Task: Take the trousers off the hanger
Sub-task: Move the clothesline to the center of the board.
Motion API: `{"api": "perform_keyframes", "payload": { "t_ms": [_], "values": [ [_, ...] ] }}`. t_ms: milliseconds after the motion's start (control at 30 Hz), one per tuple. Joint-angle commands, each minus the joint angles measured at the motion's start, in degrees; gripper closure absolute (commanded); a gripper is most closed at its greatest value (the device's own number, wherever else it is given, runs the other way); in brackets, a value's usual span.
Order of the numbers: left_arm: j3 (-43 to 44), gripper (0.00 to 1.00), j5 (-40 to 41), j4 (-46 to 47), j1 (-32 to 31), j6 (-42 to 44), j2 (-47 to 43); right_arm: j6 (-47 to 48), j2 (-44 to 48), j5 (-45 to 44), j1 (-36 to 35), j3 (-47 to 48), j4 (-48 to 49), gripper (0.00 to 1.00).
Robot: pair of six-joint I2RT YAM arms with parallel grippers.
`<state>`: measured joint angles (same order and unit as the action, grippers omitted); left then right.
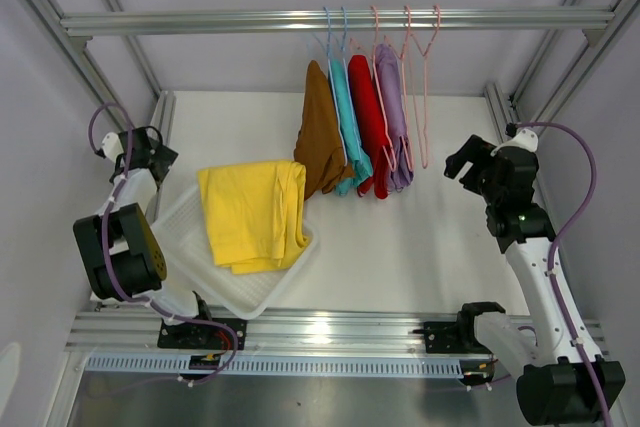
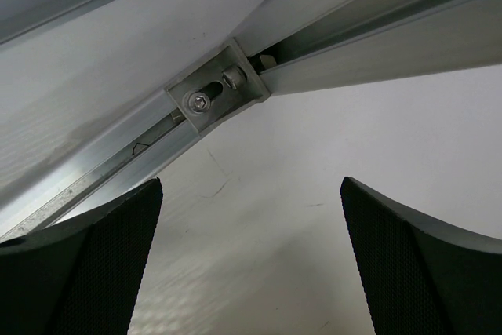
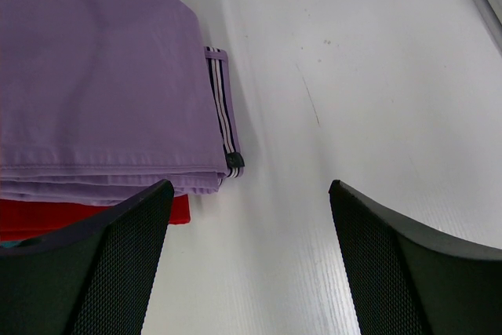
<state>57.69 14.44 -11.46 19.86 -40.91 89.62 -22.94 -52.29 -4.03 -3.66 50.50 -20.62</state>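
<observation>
Top view: yellow trousers [image 1: 252, 215] are lying in tray [image 1: 242, 297]; brown [image 1: 320, 137], teal [image 1: 348, 122], red [image 1: 366, 117], lilac trousers [image 1: 392, 127] are hanging from rail [image 1: 200, 22]. Left wrist: left jaws are standing apart. Right wrist: right jaws are standing apart beside lilac trousers.

**Both grippers gaping, both empty**

The left arm [image 1: 128, 237] is reaching forward along the left side. The left gripper [image 2: 249, 183] is holding its jaws wide apart on nothing. The right arm [image 1: 530, 247] is reaching forward, and the right gripper [image 3: 250, 186] is pointing leftward, jaws spread, gripping nothing.
</observation>
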Motion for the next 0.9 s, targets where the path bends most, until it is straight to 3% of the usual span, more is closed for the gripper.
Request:
{"api": "perform_keyframes", "payload": {
  "t_ms": [0, 867],
  "values": [
    [2.25, 0.00, 1.91, 0.57, 0.71, 1.79, 1.60, -0.44, 0.09, 1.22, 0.58, 0.12, 2.87, 0.16],
    [18.05, 0.00, 0.59, -4.35, 0.80, 5.57, 11.53, -0.79, -1.76, 2.89, 2.08, -0.40, 4.63, 0.17]
  ]
}}
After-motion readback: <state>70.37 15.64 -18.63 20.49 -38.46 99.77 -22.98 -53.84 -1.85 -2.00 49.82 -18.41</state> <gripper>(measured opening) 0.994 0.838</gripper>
